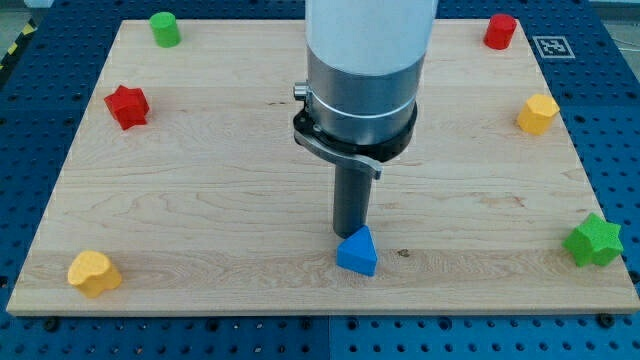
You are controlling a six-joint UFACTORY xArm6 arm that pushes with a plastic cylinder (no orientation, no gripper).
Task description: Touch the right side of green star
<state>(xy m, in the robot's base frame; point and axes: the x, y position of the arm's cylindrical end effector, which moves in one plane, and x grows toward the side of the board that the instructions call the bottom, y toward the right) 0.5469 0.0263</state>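
Observation:
The green star (593, 241) lies near the board's right edge, low in the view. My tip (349, 236) is at the board's middle bottom, far to the view's left of the star. The tip stands right behind a blue triangular block (358, 252), touching or almost touching its top edge. The blue block hides the very end of the rod.
A green cylinder (165, 29) is at the top left, a red star (127, 106) at the left and a yellow heart (93, 272) at the bottom left. A red cylinder (500, 31) is at the top right and a yellow hexagon block (538, 114) at the right. The wooden board (220, 200) lies on a blue perforated table.

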